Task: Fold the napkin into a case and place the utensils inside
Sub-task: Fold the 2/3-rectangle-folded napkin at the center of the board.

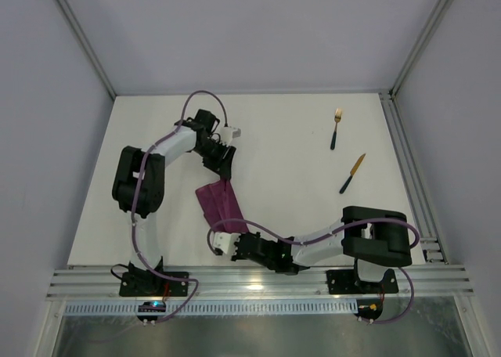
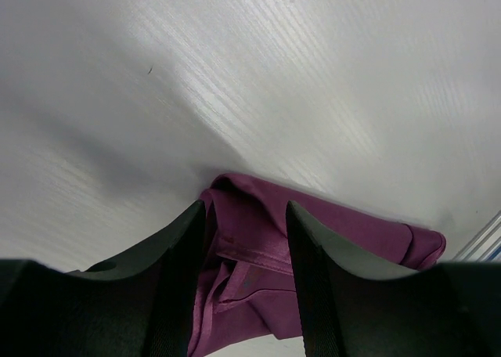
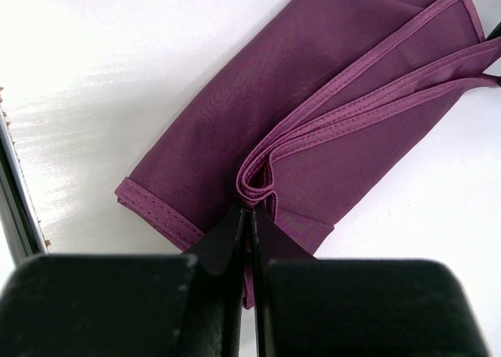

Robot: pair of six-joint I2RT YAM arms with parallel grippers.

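Observation:
The magenta-purple napkin (image 1: pixel 218 200) lies on the white table folded into a narrow oblong case. My left gripper (image 1: pixel 227 171) is at its far end. In the left wrist view that gripper (image 2: pixel 245 208) is open, its fingers astride the loose folds of the napkin (image 2: pixel 344 232). At the near end, my right gripper (image 1: pixel 227 225) is pinched tight. The right wrist view shows it (image 3: pixel 250 208) shut on the layered hems of the napkin (image 3: pixel 235 114). The utensils lie apart at the far right: a gold fork (image 1: pixel 336 128) and a gold-bladed knife (image 1: pixel 352 174), both dark-handled.
An aluminium rail (image 1: pixel 407 161) runs along the table's right edge, and another (image 1: pixel 258 283) crosses the near edge by the arm bases. Grey walls close the back and sides. The near rail shows at the left of the right wrist view (image 3: pixel 16 192).

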